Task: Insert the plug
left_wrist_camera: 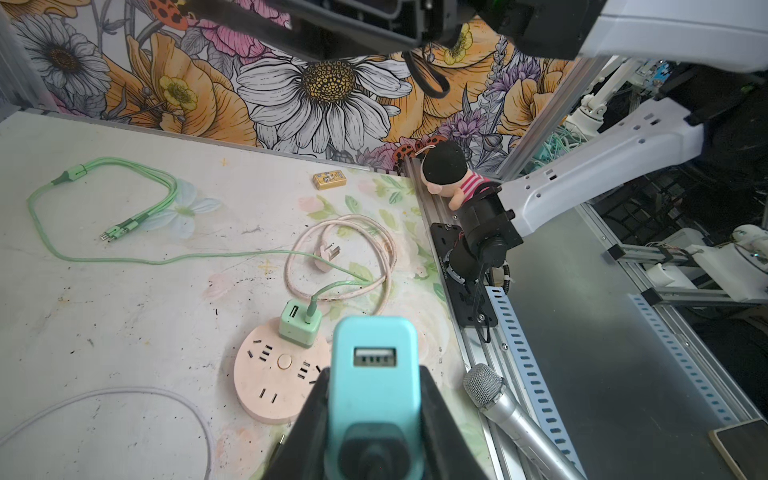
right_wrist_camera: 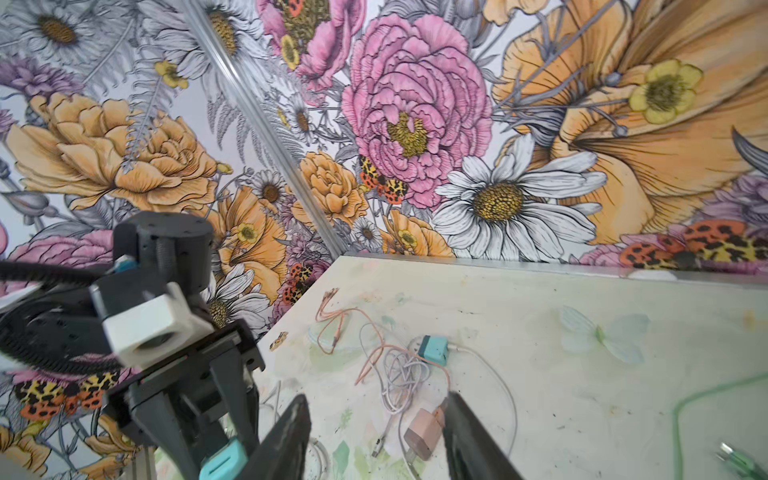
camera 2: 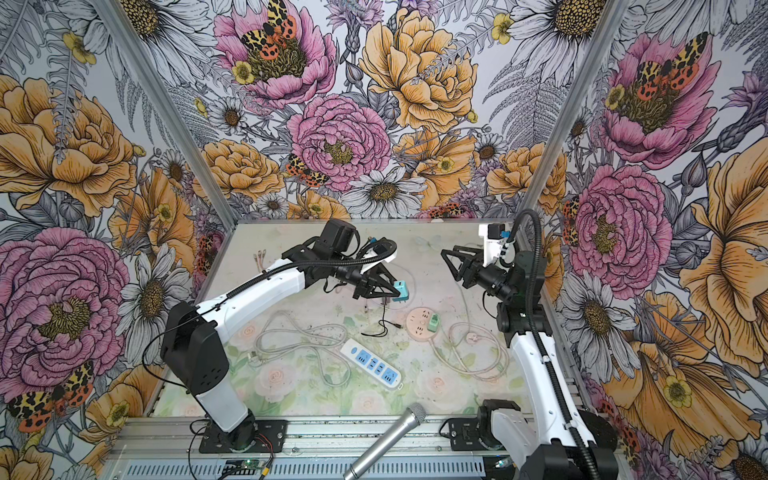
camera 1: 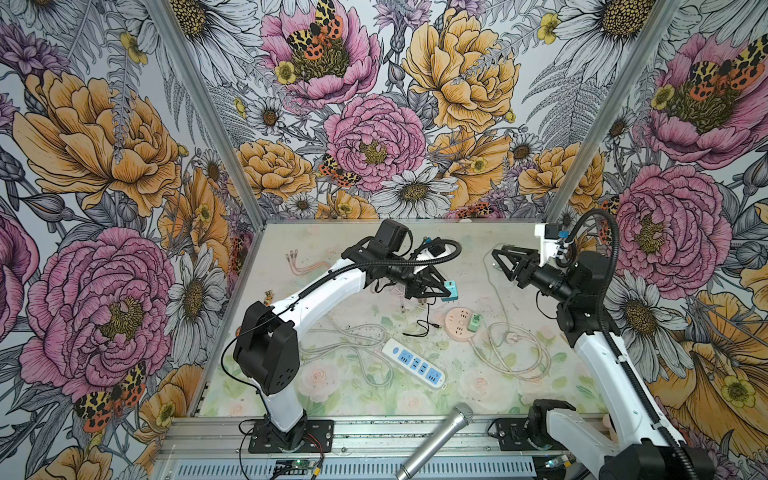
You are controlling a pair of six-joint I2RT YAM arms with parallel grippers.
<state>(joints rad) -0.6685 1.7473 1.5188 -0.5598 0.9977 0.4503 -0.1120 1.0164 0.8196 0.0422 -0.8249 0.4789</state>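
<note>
Two white and black robot arms are reaching over a pale desk (camera 1: 465,386) printed with faint flowers, inside a booth papered with large pink, orange and white blossoms. The left gripper (camera 1: 443,293) is hanging above the middle of the desk, and its jaws are clenching a teal plug (camera 1: 449,289), a small boxy USB charger. In the left wrist view it is sitting between the two black jaws with its USB port facing the camera. The plug is hovering near a round pink socket board (camera 1: 456,328) that is lying flat on the desk, just in front and to the right of it in both top views, and the two are not touching. A green charger (camera 1: 475,322) is sitting plugged into the board at its right edge, with a green cable (left_wrist_camera: 72,171) trailing away from it across the desk. The right gripper (camera 1: 502,267) is hovering well off to the right, raised above the desk, its jaws standing released with nothing between them. In the right wrist view only the desk and a pink charger (right_wrist_camera: 424,432) lying among loose cables are showing through the gap. A white power strip (camera 1: 415,364) with blue sockets is lying nearer the front, and a silver microphone (camera 1: 440,442) is resting across the front rail.
</note>
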